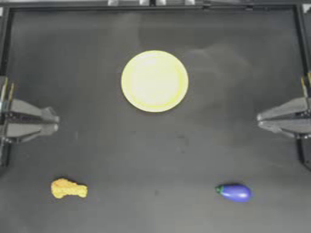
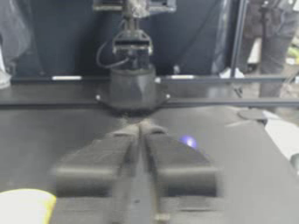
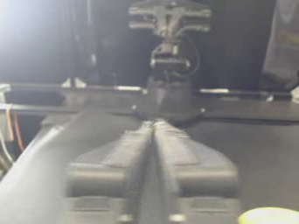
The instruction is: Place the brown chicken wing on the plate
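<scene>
no readable text, labels, brands or numbers anywhere

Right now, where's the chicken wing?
In the top view the chicken wing lies on the bare table at the lower left, on the left arm's side, apart from the plate and level with the eggplant at lower right.

eggplant [image 1: 235,192] | blue-purple, green tip | lying on dark table [image 1: 182,150]

Golden wing [image 1: 68,188], pale yellow plate [image 1: 154,81], blue-purple eggplant [image 1: 236,192]
</scene>
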